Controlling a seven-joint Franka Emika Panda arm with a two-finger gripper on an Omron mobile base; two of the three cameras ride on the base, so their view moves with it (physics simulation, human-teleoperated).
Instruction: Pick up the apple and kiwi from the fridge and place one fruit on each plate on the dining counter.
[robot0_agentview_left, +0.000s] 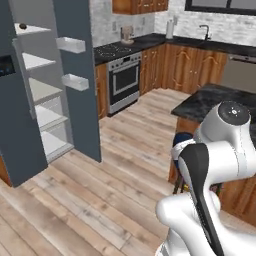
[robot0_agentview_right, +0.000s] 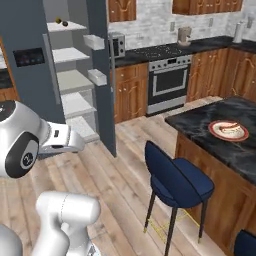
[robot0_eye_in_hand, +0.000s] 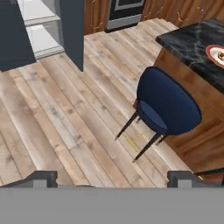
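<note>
The claw (robot0_eye_in_hand: 112, 177) is hanging spread wide with nothing in it over the wood floor, right by the navy stool (robot0_eye_in_hand: 166, 105), so a careless swing is probably clipping that first. Further off, the fridge (robot0_agentview_right: 30, 75) is standing open with small fruit, probably the kiwi (robot0_agentview_right: 65, 23), way up on the top shelf; that reach is looking awkward.

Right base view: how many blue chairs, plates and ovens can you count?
Blue chairs: 2, the second one cut off at the bottom right corner
Plates: 1
Ovens: 1
Total: 4
</note>
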